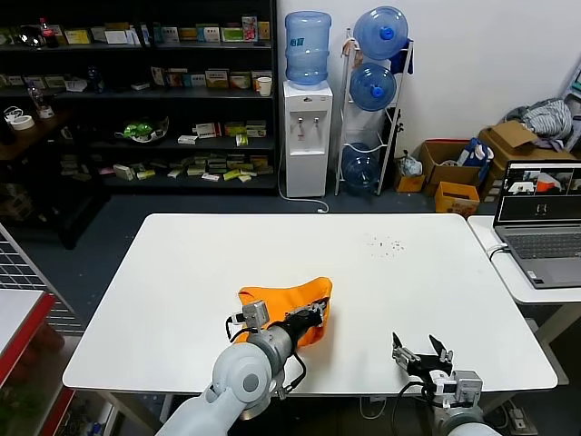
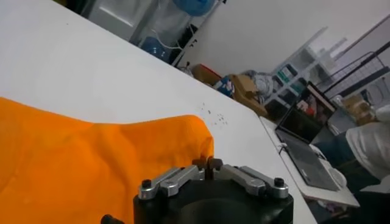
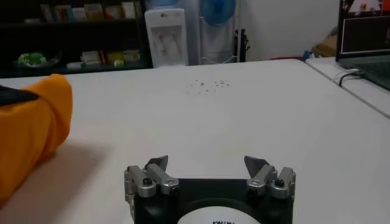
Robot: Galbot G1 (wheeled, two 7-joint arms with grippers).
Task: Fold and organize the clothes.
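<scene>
One orange T-shirt [image 1: 283, 304] lies bunched on the white table [image 1: 182, 272] near its front edge, its long axis running left-right, with the left gripper [image 1: 317, 312] pinched shut on its right end, while the right gripper [image 1: 422, 351] waits wide open, well apart to the right.

T-shirt [image 1: 283, 304]: orange cloth, matt, soft folds, bunched. Surface [image 1: 408, 272]: white, smooth, faint sheen, small dark specks [image 1: 385, 243] toward far side. Left gripper [image 2: 208, 163]: fingers [image 2: 173, 178] bare silver metal, dark screws, matt black housing. Right gripper [image 3: 207, 163]: same metal fingers [image 3: 153, 172], black tips.
</scene>
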